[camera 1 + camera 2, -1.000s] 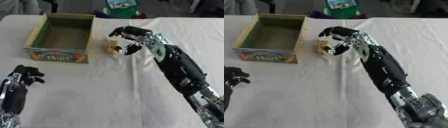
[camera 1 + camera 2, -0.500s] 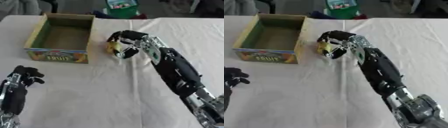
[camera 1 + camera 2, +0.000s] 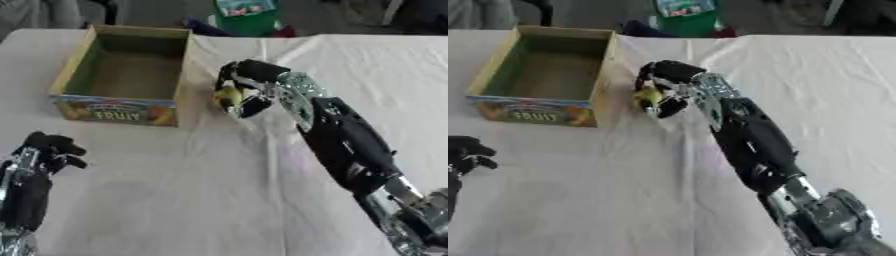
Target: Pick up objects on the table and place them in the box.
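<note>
White cloth (image 3: pixel 219 200) covers the table, creased in long folds, and on it toward the far left stands a cardboard box (image 3: pixel 181 85) with green inner walls and the word FRUIT printed across a colourful panel on its near face. The box is open at the top, and nothing shows inside it.

Just beside the box's right wall, the right hand (image 3: pixel 254 82) reaches in from the lower right along a black forearm with silver joints. Its fingers (image 3: pixel 667 70) curl over from above and the thumb comes up from below, closing round a small yellow object (image 3: pixel 228 94) with a paler top; what the object is cannot be made out. The object sits in that grasp close to the near right corner of the box, outside it. Whether it rests on the cloth or is lifted clear cannot be told.

The left hand (image 3: pixel 51 147) shows near the lower left edge, well apart from the box, fingers pointing to the right and bent inward with nothing in them.

Beyond the far edge of the table a green container (image 3: pixel 248 15) with a printed label stands on the floor, next to something dark.
</note>
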Controlling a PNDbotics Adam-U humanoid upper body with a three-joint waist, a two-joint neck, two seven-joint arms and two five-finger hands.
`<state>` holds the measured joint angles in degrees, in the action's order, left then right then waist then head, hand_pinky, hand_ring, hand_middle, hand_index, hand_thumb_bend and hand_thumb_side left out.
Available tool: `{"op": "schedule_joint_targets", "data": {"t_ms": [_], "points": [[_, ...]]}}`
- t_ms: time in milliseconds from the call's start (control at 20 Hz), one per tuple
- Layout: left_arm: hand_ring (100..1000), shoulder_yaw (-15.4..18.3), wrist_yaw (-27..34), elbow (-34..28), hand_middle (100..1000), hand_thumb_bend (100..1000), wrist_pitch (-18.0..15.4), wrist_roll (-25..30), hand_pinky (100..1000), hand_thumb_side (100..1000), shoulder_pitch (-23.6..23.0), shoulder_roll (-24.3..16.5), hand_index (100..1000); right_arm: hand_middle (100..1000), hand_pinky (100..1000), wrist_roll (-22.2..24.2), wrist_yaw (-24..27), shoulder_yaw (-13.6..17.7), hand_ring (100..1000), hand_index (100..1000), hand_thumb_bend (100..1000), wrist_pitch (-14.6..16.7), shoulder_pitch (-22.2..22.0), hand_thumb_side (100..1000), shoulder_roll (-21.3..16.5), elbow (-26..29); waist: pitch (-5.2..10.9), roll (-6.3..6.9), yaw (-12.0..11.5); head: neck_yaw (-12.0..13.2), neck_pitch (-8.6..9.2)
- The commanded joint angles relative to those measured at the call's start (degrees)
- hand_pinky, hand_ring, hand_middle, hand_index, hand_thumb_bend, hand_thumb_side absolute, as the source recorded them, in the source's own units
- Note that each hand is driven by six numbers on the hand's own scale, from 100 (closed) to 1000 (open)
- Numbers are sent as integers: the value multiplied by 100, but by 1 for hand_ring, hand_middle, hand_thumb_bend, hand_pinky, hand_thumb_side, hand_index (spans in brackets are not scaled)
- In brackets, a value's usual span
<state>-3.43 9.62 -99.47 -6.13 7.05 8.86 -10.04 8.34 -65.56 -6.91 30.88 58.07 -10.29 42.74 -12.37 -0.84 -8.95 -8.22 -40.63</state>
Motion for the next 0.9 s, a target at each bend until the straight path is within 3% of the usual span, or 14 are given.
{"op": "schedule_joint_targets", "data": {"t_ms": [50,350,650,900], "points": [[583,-12,29,-70,490,100,-16,11,507,796,75,-36,610,374,311,-473,-78,58,229,500,100,30,108,211,-58,54,81,24,-7,-7,84],[582,-5,32,-72,490,100,-15,4,507,792,74,-48,610,319,270,-886,308,37,203,454,100,119,251,199,-240,336,107,1,5,6,99],[582,-16,40,-68,489,100,-15,12,506,787,57,-64,610,307,272,-782,981,1,202,451,100,125,498,199,-409,778,172,-16,-78,-11,93],[582,-68,69,-70,489,100,-8,57,507,783,96,-62,609,307,274,-673,1307,26,202,451,100,33,748,203,-408,875,213,-43,-292,-102,142]]}}
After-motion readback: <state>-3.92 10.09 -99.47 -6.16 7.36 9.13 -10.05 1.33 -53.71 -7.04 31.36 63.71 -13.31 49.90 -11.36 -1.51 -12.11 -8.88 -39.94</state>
